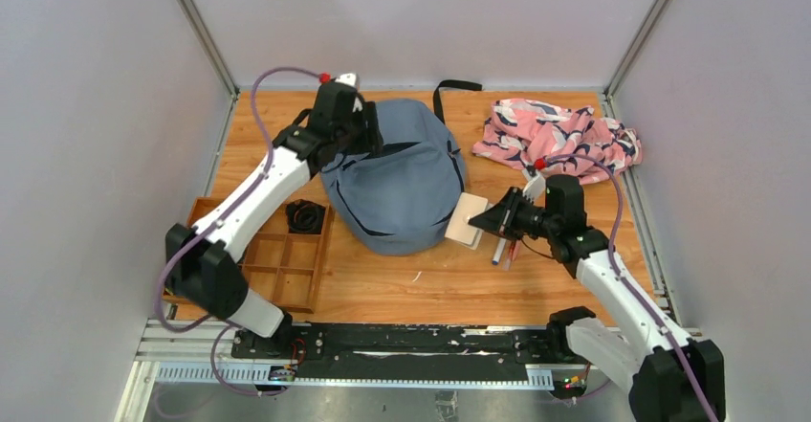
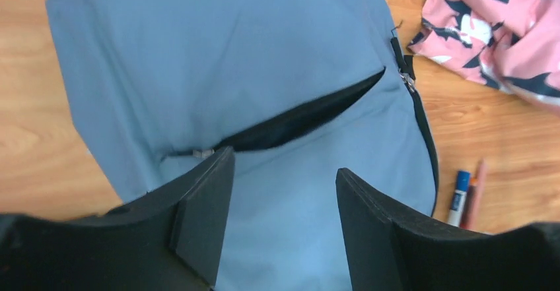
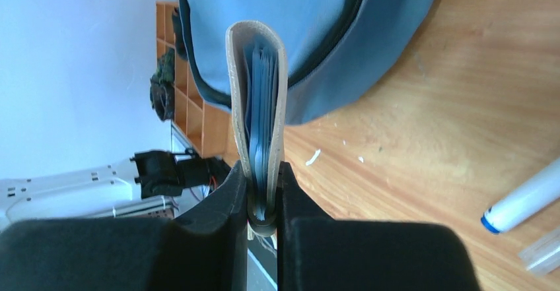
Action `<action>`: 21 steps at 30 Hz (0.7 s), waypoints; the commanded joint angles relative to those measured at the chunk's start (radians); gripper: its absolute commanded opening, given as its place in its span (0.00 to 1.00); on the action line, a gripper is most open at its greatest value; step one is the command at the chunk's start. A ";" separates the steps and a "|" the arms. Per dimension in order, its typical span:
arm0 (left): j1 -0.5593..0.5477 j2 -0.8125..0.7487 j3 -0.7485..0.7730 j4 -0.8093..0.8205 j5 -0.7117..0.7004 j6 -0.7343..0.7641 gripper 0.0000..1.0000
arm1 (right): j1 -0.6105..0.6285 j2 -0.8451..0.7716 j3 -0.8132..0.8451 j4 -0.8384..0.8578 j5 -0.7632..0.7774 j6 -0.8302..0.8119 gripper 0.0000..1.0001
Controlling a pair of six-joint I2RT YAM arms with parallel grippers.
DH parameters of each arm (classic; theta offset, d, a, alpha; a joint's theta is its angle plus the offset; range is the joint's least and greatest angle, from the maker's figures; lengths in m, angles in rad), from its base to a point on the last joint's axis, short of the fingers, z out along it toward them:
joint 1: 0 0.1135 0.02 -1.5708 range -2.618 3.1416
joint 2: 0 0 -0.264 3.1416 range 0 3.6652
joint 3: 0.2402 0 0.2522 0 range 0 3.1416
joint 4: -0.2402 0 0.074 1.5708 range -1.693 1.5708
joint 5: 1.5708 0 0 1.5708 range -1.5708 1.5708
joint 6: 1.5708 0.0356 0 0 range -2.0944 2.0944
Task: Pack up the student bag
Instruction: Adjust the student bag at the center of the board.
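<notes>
Notebook (image 3: pixel 257 93) sits pinched in my right tool (image 3: pixel 263 179), bag (image 1: pixel 402 183) just to its left; my left tool (image 2: pixel 284 165) hangs spread above the pocket (image 2: pixel 304 116).

The backpack (image 1: pixel 402 183) lies at the centre of the table (image 1: pixel 383 293). The tray (image 1: pixel 321 259) sits to its left, toward the front edge, with a bundle (image 1: pixel 306 216) in its rear right compartment. The cloth (image 1: pixel 559 140) lies at the rear right, apart from the backpack. The notebook (image 1: pixel 467 221) is clamped between the fingers of the right gripper (image 1: pixel 493 219), just beside the backpack's front right side. Two pens (image 1: pixel 502 250) lie side by side on the table under that gripper. The left gripper (image 2: pixel 284 165) hangs over the backpack's rear left part.
</notes>
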 commanded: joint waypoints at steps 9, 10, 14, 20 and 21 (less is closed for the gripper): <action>-0.086 0.244 0.230 -0.088 -0.110 0.547 0.63 | 0.005 0.310 0.254 -0.004 0.009 0.020 0.00; -0.097 0.252 0.232 -0.082 -0.142 0.565 0.64 | 0.005 0.327 0.259 0.007 0.005 0.027 0.00; -0.121 0.279 0.204 -0.003 -0.232 0.617 0.64 | 0.007 0.376 0.280 0.050 -0.019 0.058 0.00; -0.121 0.358 0.231 0.044 -0.357 0.644 0.62 | 0.024 0.403 0.305 0.071 -0.041 0.085 0.00; -0.119 0.363 0.224 0.069 -0.369 0.646 0.61 | 0.039 0.408 0.313 0.072 -0.048 0.089 0.00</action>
